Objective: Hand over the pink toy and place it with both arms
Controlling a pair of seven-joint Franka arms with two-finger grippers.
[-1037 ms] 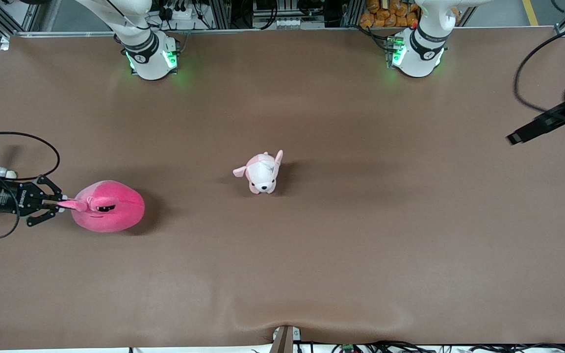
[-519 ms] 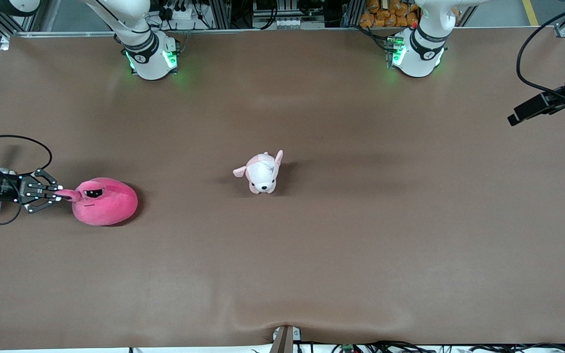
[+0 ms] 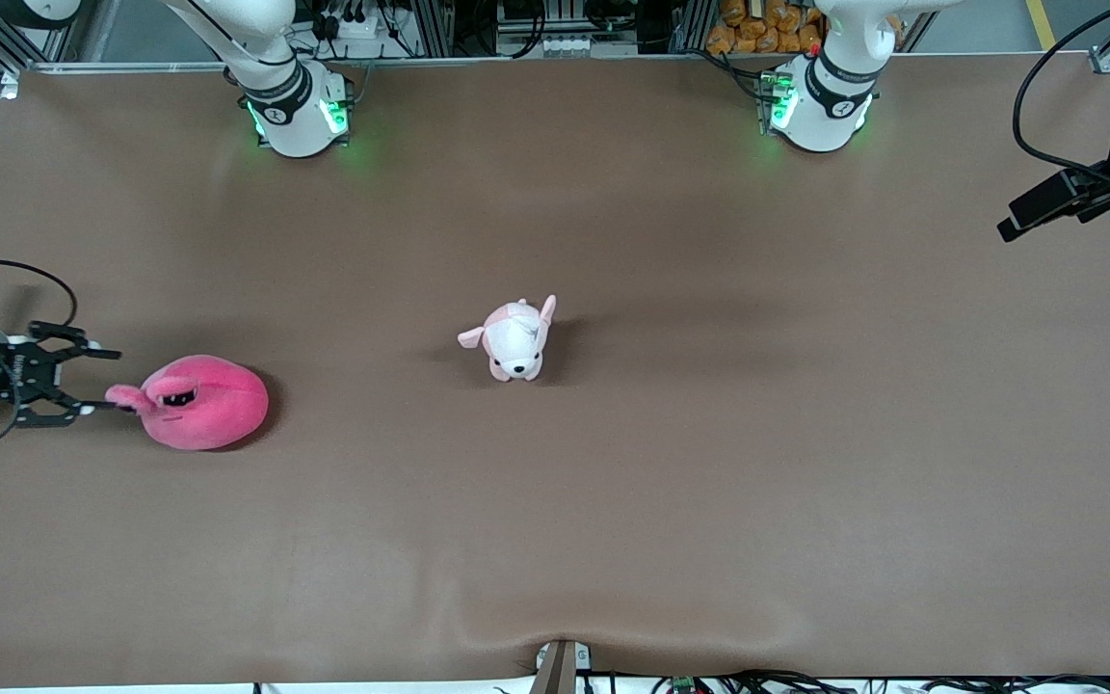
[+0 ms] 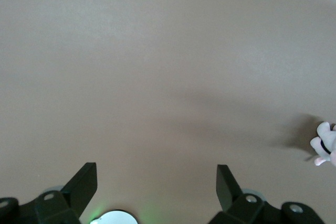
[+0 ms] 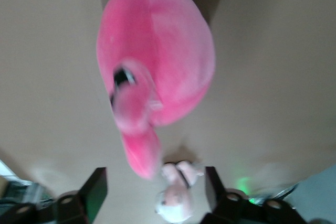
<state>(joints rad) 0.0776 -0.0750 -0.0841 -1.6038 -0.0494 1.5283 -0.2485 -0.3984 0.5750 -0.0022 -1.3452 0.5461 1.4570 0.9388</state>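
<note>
Lying on the table, the pink toy (image 3: 200, 401) sits just beside the right gripper (image 3: 97, 381), jaws apart.

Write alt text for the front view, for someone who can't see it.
The pink toy lies on the brown table at the right arm's end, with the open right gripper beside its ear. A small puppy plush sits mid-table; the left gripper waits over the other end.
</note>
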